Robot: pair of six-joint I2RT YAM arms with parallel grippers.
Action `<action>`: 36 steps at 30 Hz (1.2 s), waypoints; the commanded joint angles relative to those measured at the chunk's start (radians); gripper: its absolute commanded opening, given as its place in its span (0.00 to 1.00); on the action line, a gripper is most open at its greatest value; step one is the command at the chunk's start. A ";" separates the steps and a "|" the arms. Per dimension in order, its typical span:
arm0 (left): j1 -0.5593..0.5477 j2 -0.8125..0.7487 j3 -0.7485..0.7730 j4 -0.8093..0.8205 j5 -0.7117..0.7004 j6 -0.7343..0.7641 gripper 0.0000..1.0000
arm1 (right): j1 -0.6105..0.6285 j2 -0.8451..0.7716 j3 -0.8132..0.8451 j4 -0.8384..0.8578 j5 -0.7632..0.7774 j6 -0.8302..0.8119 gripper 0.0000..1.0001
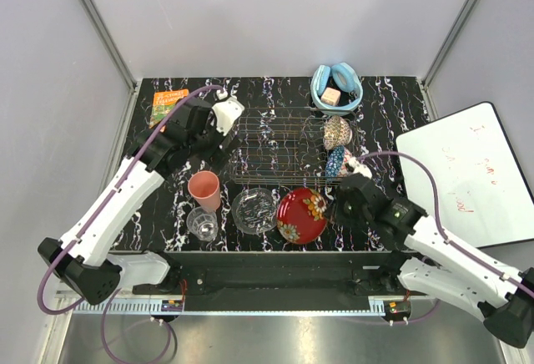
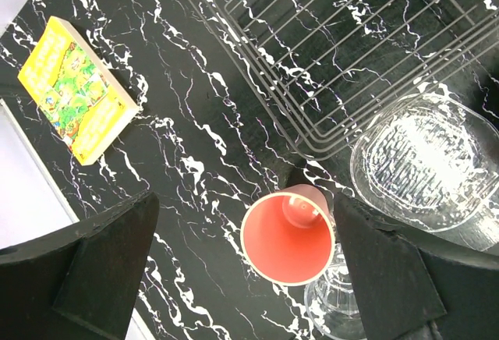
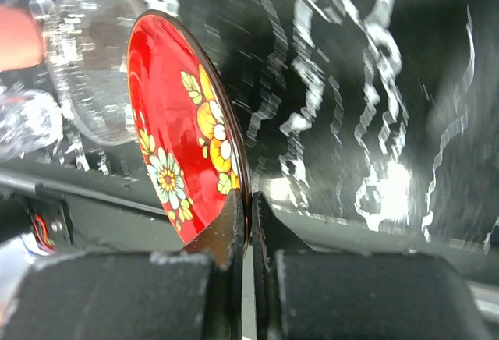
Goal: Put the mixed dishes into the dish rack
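Right pincer (image 3: 249,203) clamps plate (image 3: 175,133), rack (image 1: 275,143) holds blue bowl (image 1: 335,162)

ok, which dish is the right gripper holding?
The red floral plate, rim pinched in the right gripper; the pink cup, tumbler and glass dish sit free.

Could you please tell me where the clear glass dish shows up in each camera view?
Top external: clear glass dish at centre front, between salmon-pink cup and red floral plate.
Left wrist: right edge, beside the dish rack corner.
Right wrist: upper left, blurred, behind the plate.
Shared landmark: the cup, beside the dish in all three views.
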 commanded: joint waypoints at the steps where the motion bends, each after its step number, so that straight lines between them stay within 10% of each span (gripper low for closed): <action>1: 0.017 -0.029 0.031 0.033 -0.032 0.008 0.99 | 0.013 0.044 0.214 0.084 0.003 -0.323 0.00; 9: 0.064 -0.052 0.026 0.033 0.010 -0.011 0.99 | 0.045 0.171 0.533 0.050 0.373 -0.627 0.00; 16: 0.126 -0.033 0.066 -0.030 0.106 -0.060 0.99 | 0.125 0.311 0.538 0.464 0.665 -1.335 0.00; 23: 0.225 -0.042 0.048 -0.039 0.221 -0.087 0.99 | 0.090 0.363 0.305 1.132 0.469 -2.028 0.00; 36: 0.253 -0.050 -0.037 0.006 0.275 -0.115 0.99 | -0.051 0.443 0.286 1.074 0.116 -2.166 0.00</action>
